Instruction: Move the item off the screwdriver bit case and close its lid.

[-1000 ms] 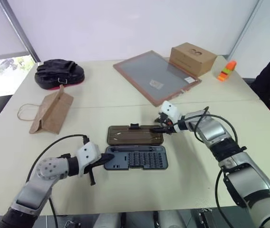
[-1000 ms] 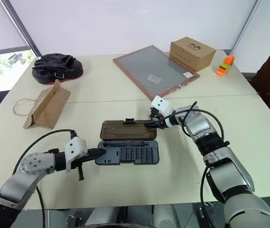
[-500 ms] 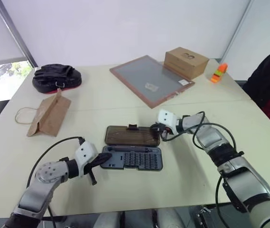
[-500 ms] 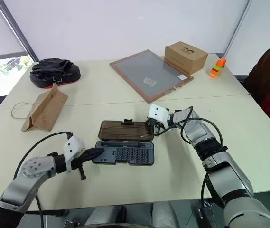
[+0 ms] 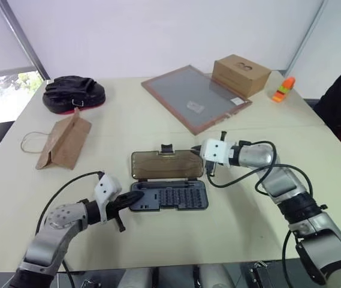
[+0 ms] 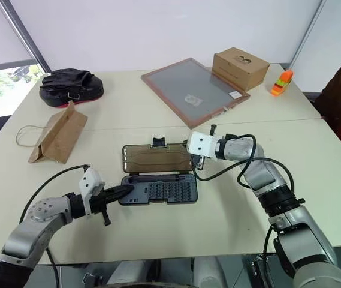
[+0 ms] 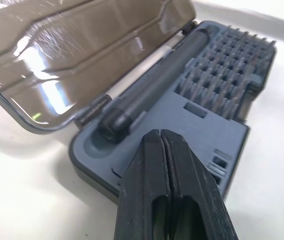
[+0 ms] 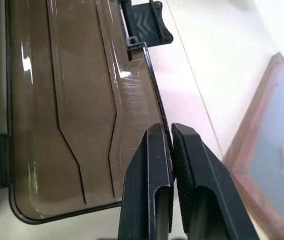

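I have the right gripper (image 8: 170,150) pinched on the long latch-side edge of the lid (image 5: 166,164), its fingers nearly closed with the thin smoky panel between them. The left gripper (image 7: 160,150) is fully closed and empty, its tip resting on the near left corner of the screwdriver bit case (image 5: 169,196).

The paper bag (image 5: 64,143) already lies well off to the left, away from the case, so only the closing is left, as I judge it.

To do it well I want to swing the lid in an arc about its hinge, which runs along the case's far long side beside the driver handle (image 7: 154,85), rather than drag it sideways. I'd keep the left tip pressing down so the tray doesn't skate on the table (image 5: 230,240). Holding only one end risks twisting the panel, so I'd go slowly and finish by pressing the black latch tab (image 8: 146,22) home.

The case lies with its long axis running left to right across my view, the lid folded open away from me, latch tab pointing toward the far side.
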`<state>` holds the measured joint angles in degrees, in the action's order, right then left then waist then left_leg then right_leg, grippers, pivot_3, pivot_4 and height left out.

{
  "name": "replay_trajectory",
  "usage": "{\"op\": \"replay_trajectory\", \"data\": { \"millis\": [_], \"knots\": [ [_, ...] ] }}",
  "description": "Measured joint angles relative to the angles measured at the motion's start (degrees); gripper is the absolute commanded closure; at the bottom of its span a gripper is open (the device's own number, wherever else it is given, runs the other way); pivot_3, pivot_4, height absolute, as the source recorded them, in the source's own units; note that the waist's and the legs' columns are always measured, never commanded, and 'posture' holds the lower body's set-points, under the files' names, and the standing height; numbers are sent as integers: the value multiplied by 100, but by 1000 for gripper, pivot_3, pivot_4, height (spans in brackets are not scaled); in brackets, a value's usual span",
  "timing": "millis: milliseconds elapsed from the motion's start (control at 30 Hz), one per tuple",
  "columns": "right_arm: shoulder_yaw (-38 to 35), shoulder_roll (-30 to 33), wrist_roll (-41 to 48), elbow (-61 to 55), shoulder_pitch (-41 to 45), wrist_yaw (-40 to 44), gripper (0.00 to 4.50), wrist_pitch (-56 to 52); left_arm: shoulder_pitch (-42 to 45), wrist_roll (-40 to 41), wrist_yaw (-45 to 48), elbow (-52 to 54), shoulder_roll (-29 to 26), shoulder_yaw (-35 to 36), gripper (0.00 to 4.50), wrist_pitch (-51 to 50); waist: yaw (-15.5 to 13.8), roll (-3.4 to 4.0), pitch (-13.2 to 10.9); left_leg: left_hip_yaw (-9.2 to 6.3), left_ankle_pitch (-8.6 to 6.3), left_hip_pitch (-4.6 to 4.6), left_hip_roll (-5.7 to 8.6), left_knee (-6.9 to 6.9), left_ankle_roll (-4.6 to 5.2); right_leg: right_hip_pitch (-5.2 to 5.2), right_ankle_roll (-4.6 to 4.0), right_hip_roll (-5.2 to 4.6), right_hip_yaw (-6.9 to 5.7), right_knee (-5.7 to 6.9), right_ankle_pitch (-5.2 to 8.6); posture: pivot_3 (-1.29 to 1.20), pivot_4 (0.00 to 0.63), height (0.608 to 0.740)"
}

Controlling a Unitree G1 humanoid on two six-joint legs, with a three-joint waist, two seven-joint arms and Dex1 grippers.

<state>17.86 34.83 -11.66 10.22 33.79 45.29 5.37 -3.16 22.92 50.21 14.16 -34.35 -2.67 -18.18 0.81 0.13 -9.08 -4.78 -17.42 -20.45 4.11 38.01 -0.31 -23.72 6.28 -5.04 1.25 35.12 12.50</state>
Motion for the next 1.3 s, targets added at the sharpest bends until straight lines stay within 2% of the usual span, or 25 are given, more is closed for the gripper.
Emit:
{"op": "replay_trajectory", "data": {
  "millis": [167, 267, 367, 467, 600, 733, 767, 867, 967, 1200, 1300],
  "knots": [
    [0, -2, -220, -2, -2, -153, 4482, 125, 77, 286, 50, 62, -2, 97, 4500, -352, -8, -29, -41, -1, 0, -3, 0, -1, 0, 0, -5, -1, -1, -3, 3, 0, 150, 740],
    [-51, -2, -292, 2, -4, -304, 4482, 114, 199, 1579, -17, 324, 41, 500, 4500, -1509, -3, -59, -93, -4, 0, -10, -1, -1, 0, -6, -4, -1, -1, 0, 3, 0, 150, 740],
    [-76, -4, -304, 3, -5, -354, 4482, 112, 683, 2973, -173, 400, -25, 1206, 4500, -2476, 4, -70, -109, -7, 3, -27, -2, 0, -5, -29, 13, 1, -5, 7, -8, 0, 150, 740],
    [-83, -9, -305, 9, -9, -393, 4482, 110, 1345, 3398, -634, -189, 125, 1885, 4500, -2584, -1, -66, -109, -6, 12, -51, 3, -2, -20, -56, 13, 1, -6, 9, -12, 0, 150, 740],
    [-90, -8, -322, 12, -12, -409, 4482, 130, 2039, 2761, -1235, -1348, 448, 2098, 4500, -1881, 1, -74, -108, -6, 25, -80, 3, -2, -43, -81, 5, 3, -8, 2, -19, 0, 150, 740],
    [-109, -16, -334, 41, -13, -434, 4482, 131, 2869, 992, -1476, -3050, 418, 1287, 4500, -644, -17, -75, -108, -6, 30, -88, 7, -2, -52, -86, 0, 3, -11, 0, -24, 0, 150, 740],
    [-109, -28, -332, 40, -13, -436, 4482, 134, 2941, 767, -1468, -3273, 454, 1151, 4500, -490, -8, -76, -108, -6, 30, -89, 7, -2, -52, -86, 0, 3, -11, -3, -24, 0, 150, 740],
    [-113, -38, -337, 62, -12, -449, 4482, 128, 3346, 126, -1043, -4208, 661, 605, 4500, 19, -6, -76, -108, -4, 30, -94, 7, -2, -52, -92, 1, 2, -12, -3, -25, 0, 150, 740],
    [-115, -52, -340, 62, -11, -453, 4482, 123, 3738, -134, -242, -4863, 794, 290, 4500, 395, -4, -77, -108, -5, 30, -97, 5, -2, -51, -96, 2, 2, -16, 1, -25, 0, 150, 740],
    [-153, -76, -345, 7, -14, -455, 4482, 112, 4464, -263, 1023, -6009, 1024, 187, 4500, 612, 13, -78, -109, -5, 21, -97, 5, -2, -34, -97, 4, 3, -17, 3, -26, 0, 150, 740],
    [-163, -94, -333, -80, -14, -457, 3476, 54, 4612, -371, 1252, -6296, 1083, 183, 4500, 675, 11, -78, -110, -5, 22, -98, 5, -2, -34, -97, 5, 3, -16, 4, -27, 0, 150, 740]
  ]
}}
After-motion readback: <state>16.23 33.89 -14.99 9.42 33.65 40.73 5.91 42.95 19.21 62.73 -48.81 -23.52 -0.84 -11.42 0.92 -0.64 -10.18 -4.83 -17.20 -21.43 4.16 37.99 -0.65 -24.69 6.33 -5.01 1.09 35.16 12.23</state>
